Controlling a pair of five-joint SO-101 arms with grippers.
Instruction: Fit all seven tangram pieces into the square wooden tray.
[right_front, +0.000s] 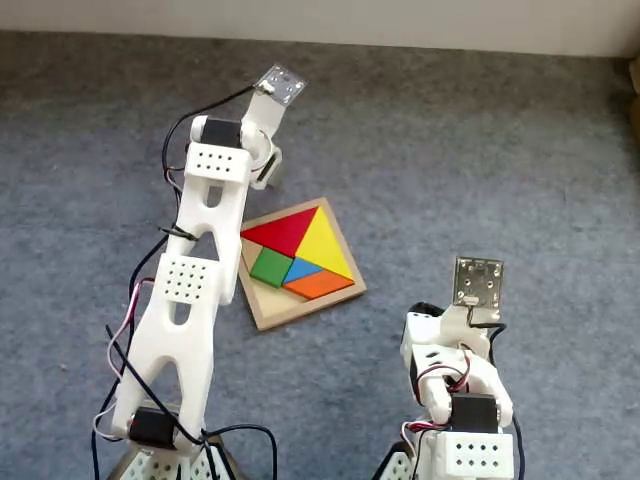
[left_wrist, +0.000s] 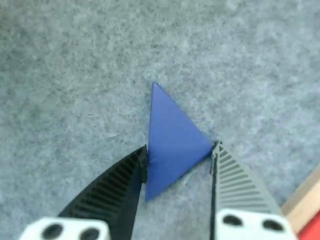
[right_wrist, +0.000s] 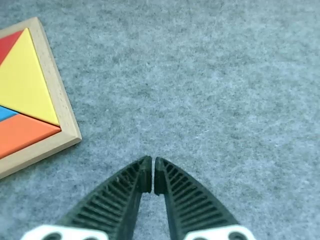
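Observation:
The square wooden tray (right_front: 262, 312) lies mid-table holding a red triangle (right_front: 280, 235), a yellow triangle (right_front: 325, 245), a green square (right_front: 268, 267), a small blue piece (right_front: 300, 269) and an orange piece (right_front: 318, 285). A dark blue triangle (left_wrist: 167, 125) lies flat on the grey carpet just outside the tray's corner (left_wrist: 305, 200). My left gripper (left_wrist: 180, 150) has a fingertip against each of two of its edges, shut on it. My right gripper (right_wrist: 152, 175) is shut on nothing, low over bare carpet beside the tray's rim (right_wrist: 55, 100).
The left arm (right_front: 195, 270) stretches over the tray's left side and hides part of it. The right arm (right_front: 455, 390) sits folded near the front edge. Grey carpet covers the table; a pale wall strip runs along the back.

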